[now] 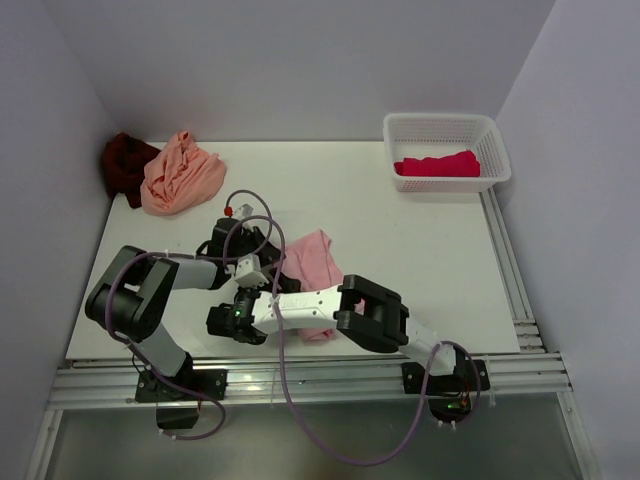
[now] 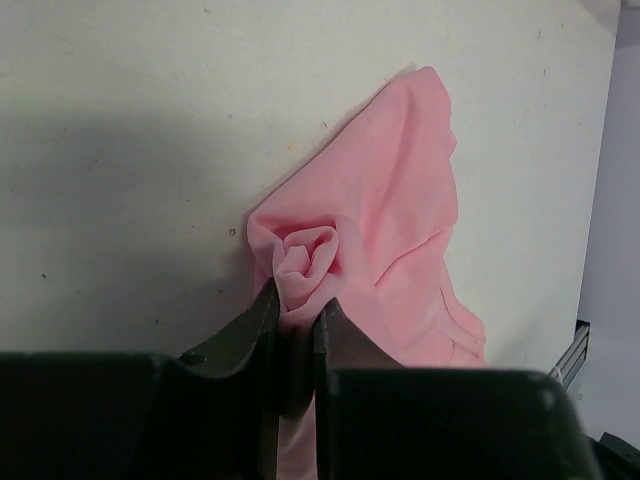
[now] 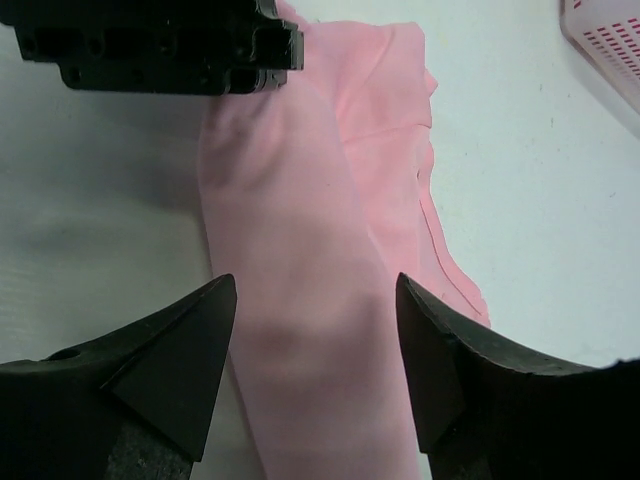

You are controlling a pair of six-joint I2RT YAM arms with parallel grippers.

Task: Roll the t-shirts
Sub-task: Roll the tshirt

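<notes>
Left gripper (image 2: 297, 300) is pinching the pink t-shirt (image 2: 400, 200) by its rolled end, jaws nearly closed, anchoring the roll at frame centre while right gripper (image 3: 315, 287) is straddling it wide open, gripping nothing.

Half of light pink t-shirt (image 1: 315, 255) hidden under arms. Behind peach-orange t-shirt (image 1: 180, 175), dark maroon t-shirt (image 1: 122, 165) partly covered. Right wrist: basket (image 3: 610, 40) cut by edge.

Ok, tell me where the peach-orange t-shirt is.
In the top view the peach-orange t-shirt lies bunched in the far left corner of the table, beside the dark maroon t-shirt, opposite the white basket.
</notes>
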